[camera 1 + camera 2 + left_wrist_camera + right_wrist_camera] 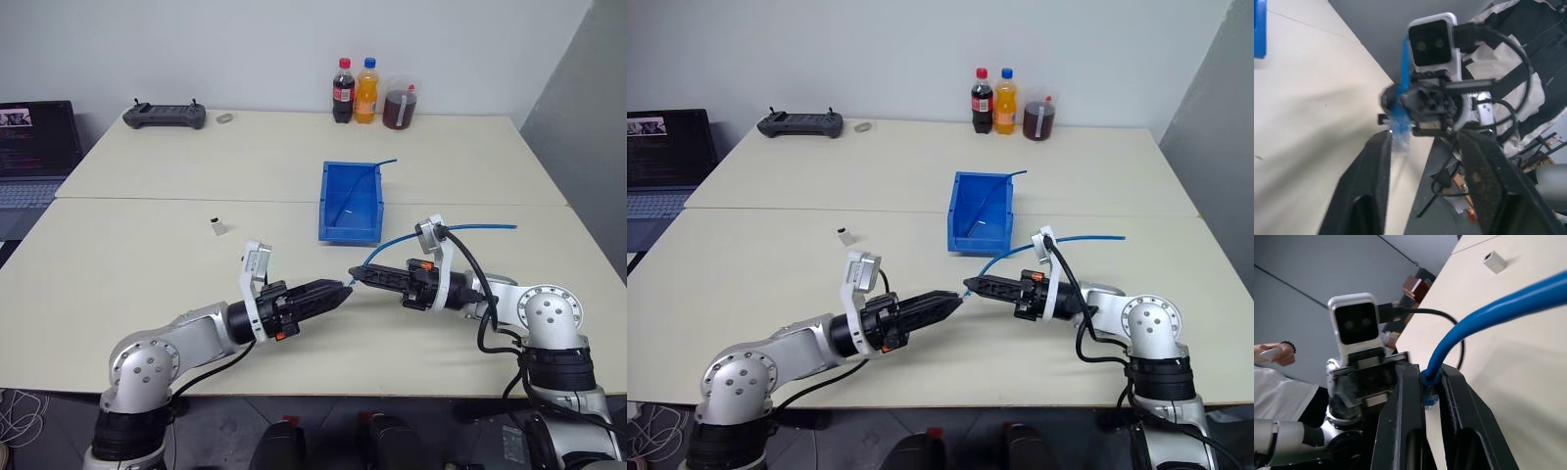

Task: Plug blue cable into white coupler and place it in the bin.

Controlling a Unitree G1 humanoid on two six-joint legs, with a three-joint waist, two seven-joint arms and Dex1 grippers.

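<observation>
Bin [350, 230] glossy plastic; blue cable [1488, 318] smooth rubbery; table [147, 274] matt.

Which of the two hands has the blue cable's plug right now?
The right hand: its fingers are shut on the blue cable just behind the plug. The left hand, tip to tip with it, stands open and holds nothing.

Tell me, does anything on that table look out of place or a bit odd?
Nothing is spilled or broken. One oddity: a second blue cord droops over the bin's far rim. And the white coupler lies alone on the table, apart from the blue cable pinched in the right gripper.
</observation>
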